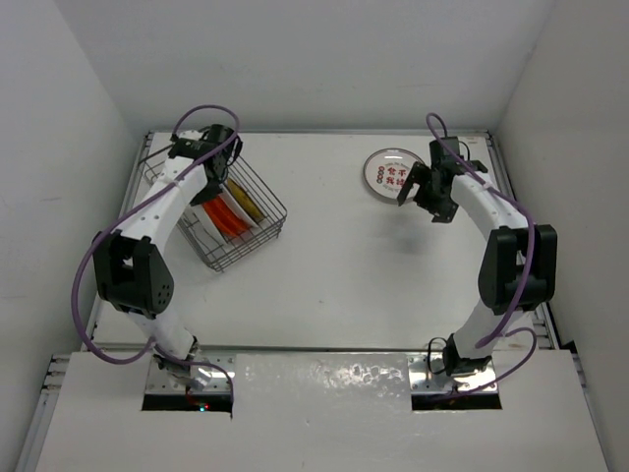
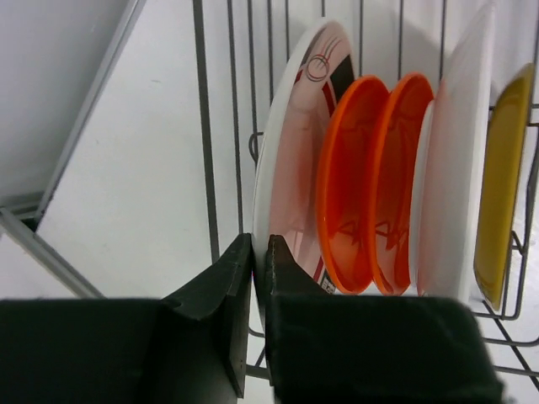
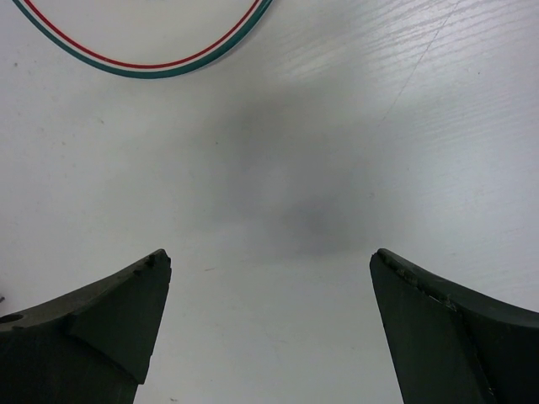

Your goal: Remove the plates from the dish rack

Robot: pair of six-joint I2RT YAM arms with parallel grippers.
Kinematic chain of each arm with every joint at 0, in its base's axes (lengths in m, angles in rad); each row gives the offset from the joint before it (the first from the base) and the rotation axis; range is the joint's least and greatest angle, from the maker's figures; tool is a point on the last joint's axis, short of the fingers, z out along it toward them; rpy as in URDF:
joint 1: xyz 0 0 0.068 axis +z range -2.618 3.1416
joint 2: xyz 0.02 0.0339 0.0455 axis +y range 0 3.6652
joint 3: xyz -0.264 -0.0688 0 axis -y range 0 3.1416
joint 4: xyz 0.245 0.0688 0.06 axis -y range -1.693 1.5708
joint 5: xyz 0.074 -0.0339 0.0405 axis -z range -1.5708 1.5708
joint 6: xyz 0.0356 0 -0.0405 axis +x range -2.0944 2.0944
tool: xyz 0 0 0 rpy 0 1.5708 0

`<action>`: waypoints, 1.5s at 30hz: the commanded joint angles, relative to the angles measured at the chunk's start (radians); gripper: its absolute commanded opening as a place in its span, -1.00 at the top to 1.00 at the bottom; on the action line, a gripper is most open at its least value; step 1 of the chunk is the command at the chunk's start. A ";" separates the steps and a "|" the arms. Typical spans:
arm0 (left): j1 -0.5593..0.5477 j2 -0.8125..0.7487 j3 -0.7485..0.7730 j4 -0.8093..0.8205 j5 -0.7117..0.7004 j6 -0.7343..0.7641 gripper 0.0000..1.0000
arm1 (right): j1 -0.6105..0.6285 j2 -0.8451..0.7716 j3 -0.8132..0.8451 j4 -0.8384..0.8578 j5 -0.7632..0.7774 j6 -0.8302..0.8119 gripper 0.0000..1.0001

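Left wrist: white plate [image 2: 290,151] upright in rack [image 2: 204,126], rim clenched by left gripper [image 2: 259,244]; lift-out step, likely calling for a straight upward pull clear of neighbours; right gripper [image 3: 271,252] agape beside unloaded plate [image 3: 143,34]

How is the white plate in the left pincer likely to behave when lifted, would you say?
The white plate looks rigid and glossy, so it may slip in the left pincer, pinched only at its rim. Standing on edge in the dish rack, it could swing against the orange plates beside it.
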 commanded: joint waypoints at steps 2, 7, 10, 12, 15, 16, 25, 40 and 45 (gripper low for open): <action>-0.001 -0.052 0.047 -0.034 -0.009 0.013 1.00 | 0.006 -0.021 0.035 -0.006 -0.007 -0.005 -0.98; -0.002 -0.101 0.139 -0.071 -0.089 -0.015 1.00 | 0.012 -0.012 0.084 0.006 -0.063 0.012 -0.98; -0.002 -0.130 0.206 -0.068 -0.156 -0.013 1.00 | 0.013 0.000 0.141 -0.003 -0.090 0.015 -0.98; -0.002 -0.132 0.255 -0.097 -0.210 -0.022 1.00 | 0.013 0.016 0.175 -0.012 -0.135 0.020 -0.98; -0.002 -0.124 0.358 -0.144 -0.331 -0.027 1.00 | 0.018 0.034 0.238 0.011 -0.259 0.031 -0.98; -0.002 -0.124 0.396 -0.149 -0.384 -0.025 1.00 | 0.021 0.037 0.247 0.040 -0.315 0.052 -0.98; -0.002 -0.456 0.153 0.495 0.161 0.286 1.00 | 0.203 0.073 0.281 0.847 -0.840 0.419 -0.98; 0.015 -0.448 -0.168 0.976 0.888 -0.045 1.00 | 0.271 0.047 0.192 1.025 -0.715 0.420 -0.82; 0.050 -0.441 -0.229 1.014 0.933 -0.090 1.00 | 0.256 0.034 0.152 1.066 -0.710 0.434 0.36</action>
